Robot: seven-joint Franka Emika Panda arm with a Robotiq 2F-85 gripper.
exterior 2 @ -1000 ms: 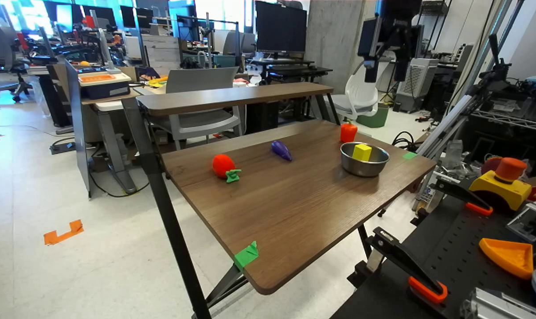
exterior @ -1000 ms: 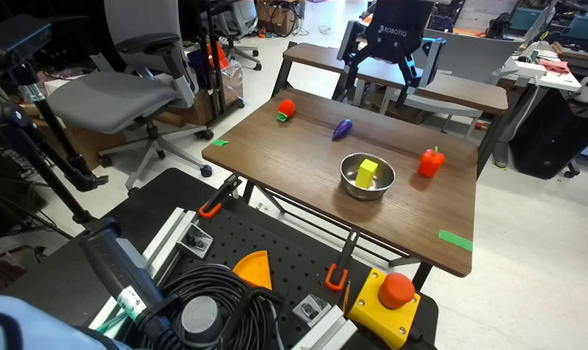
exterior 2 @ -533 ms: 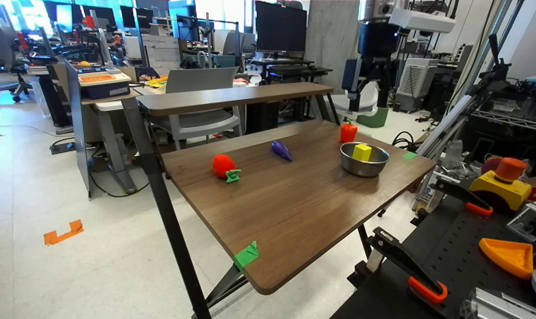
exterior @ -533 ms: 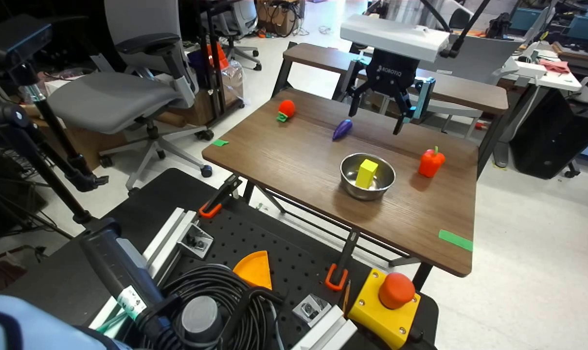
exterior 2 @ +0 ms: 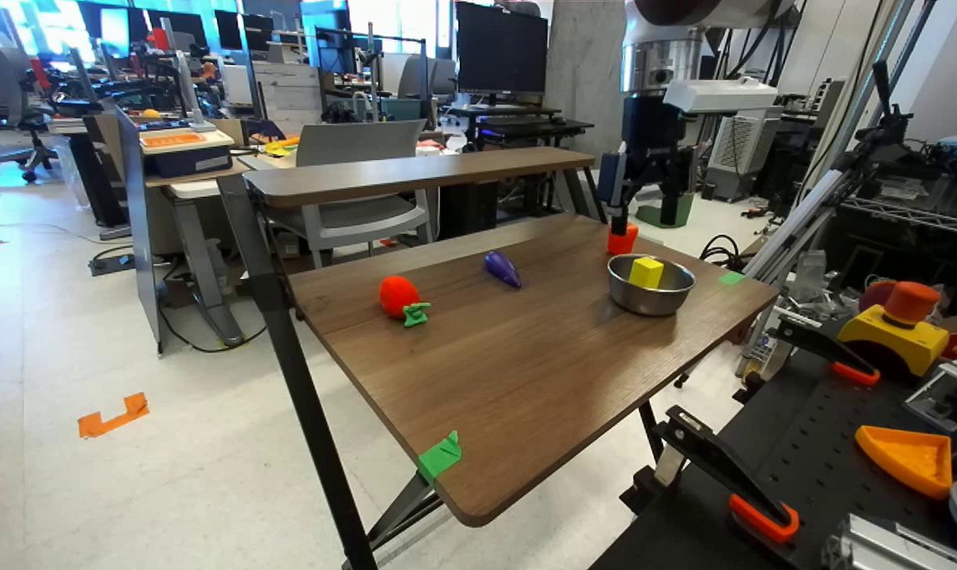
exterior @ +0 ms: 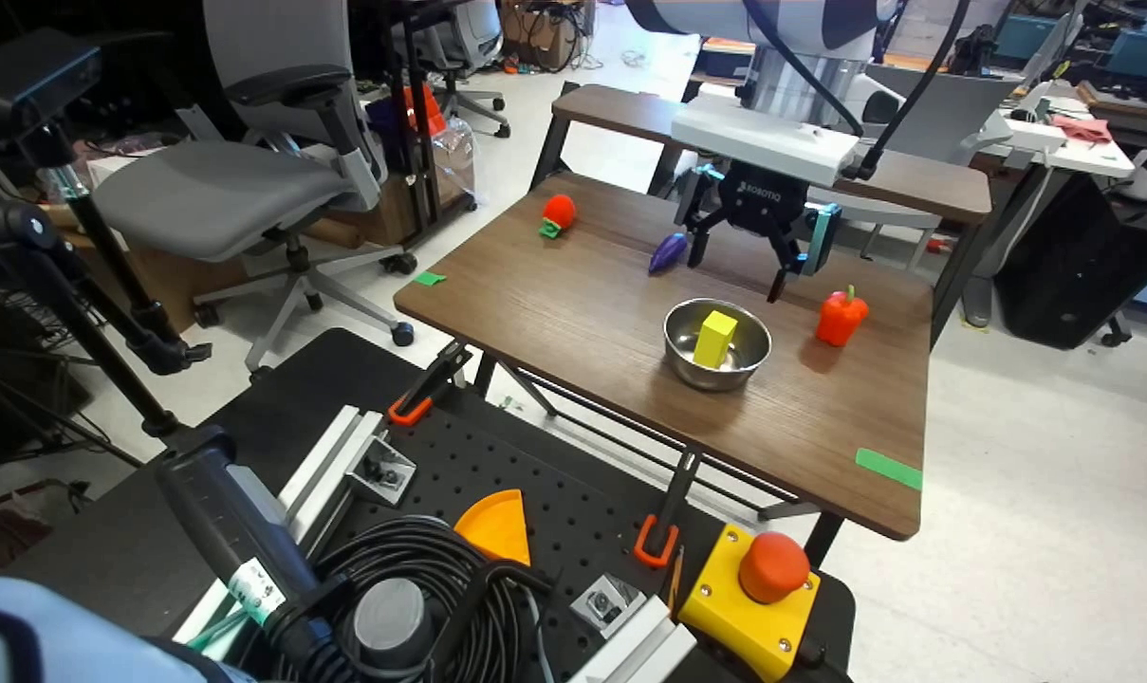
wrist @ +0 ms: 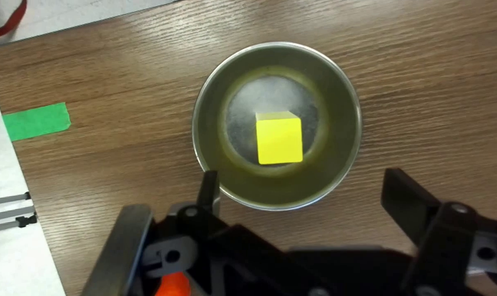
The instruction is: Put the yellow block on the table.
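Note:
The yellow block [exterior: 714,340] stands inside a steel bowl [exterior: 715,379] on the brown wooden table [exterior: 554,304]. In an exterior view the block [exterior 2: 646,272] shows above the rim of the bowl [exterior 2: 651,301]. My gripper [exterior: 735,277] is open and empty, fingers pointing down, above the table behind the bowl. It also shows in an exterior view [exterior 2: 643,222], higher than the bowl. In the wrist view the block [wrist: 279,142] is near the bowl's middle, ahead of the open fingertips [wrist: 301,176]; one fingertip overlaps the bowl rim [wrist: 273,205].
A red pepper [exterior: 841,318] stands beside the bowl, partly hidden by a finger in an exterior view [exterior 2: 622,243]. A purple eggplant [exterior: 668,253] and a red-orange toy with green leaves [exterior: 559,211] lie farther along the table. A raised shelf [exterior 2: 415,170] runs along the table's back.
My gripper has come down from high above the table and moved toward the bowl, staying open. The block, bowl and other objects have not moved.

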